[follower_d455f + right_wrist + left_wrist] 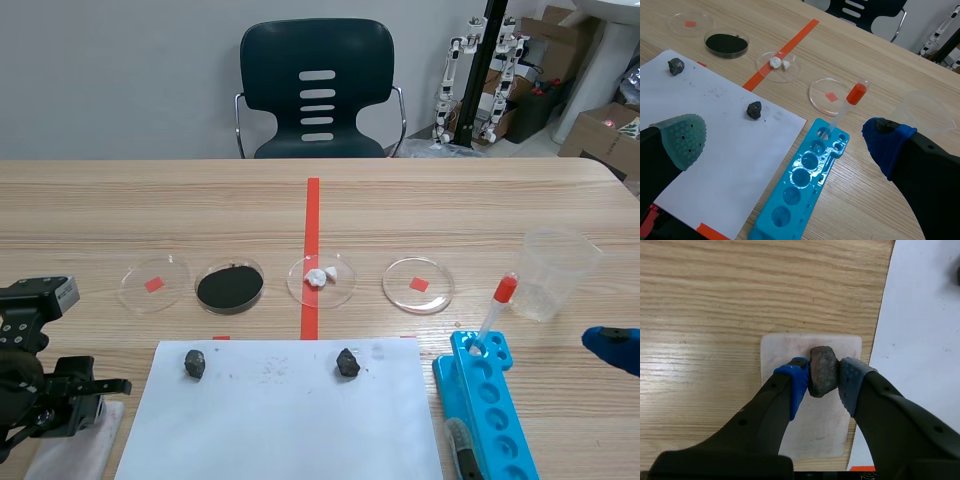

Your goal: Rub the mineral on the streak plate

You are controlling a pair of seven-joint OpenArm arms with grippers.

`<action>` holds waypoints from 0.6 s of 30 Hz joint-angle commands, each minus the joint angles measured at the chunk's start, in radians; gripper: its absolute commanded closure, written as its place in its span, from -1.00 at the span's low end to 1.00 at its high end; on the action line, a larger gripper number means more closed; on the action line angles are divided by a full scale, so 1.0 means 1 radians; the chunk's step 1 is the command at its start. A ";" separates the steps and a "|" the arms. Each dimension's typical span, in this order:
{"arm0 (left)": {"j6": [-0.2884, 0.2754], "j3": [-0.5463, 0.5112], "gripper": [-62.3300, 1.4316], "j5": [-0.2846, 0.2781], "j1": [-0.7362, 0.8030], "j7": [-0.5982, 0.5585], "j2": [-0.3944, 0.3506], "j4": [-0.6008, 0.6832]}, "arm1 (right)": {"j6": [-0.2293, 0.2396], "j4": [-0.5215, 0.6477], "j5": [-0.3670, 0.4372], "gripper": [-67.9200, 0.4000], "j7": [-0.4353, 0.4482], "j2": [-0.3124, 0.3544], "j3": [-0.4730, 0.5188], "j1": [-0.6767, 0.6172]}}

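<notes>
On pale wooden table [450, 200], lower left of frame: dark rough mineral chunk [822, 371] clamped in left gripper [822, 377], on or just above white rectangular streak plate [785, 347]; rubbing likely pending, no distinct streak; right gripper [784, 140] spread, holding nothing.

Three rocks [347, 362], four dishes [400, 290], two white lumps [316, 276], one paper sheet [280, 420], one streak plate [790, 347], one rack [490, 400], one dropper [495, 310], one cup [555, 270], one chair [317, 90].

Scene view: from the near edge, facing far across the light wooden table [100, 200]. Left wrist view: close, straight down, near left. Right wrist view: oblique from near right; shares the white paper sheet [730, 150] with the scene view.
</notes>
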 commanded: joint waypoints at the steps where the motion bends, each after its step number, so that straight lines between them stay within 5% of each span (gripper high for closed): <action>1: 0.008 0.002 0.74 0.001 0.001 0.014 -0.001 0.016 | -0.003 0.024 0.006 -1.00 0.014 0.010 0.001 0.009; 18: 0.017 0.003 0.73 0.008 -0.001 0.011 0.032 0.014 | -0.003 0.024 0.006 -1.00 0.014 0.010 0.001 0.009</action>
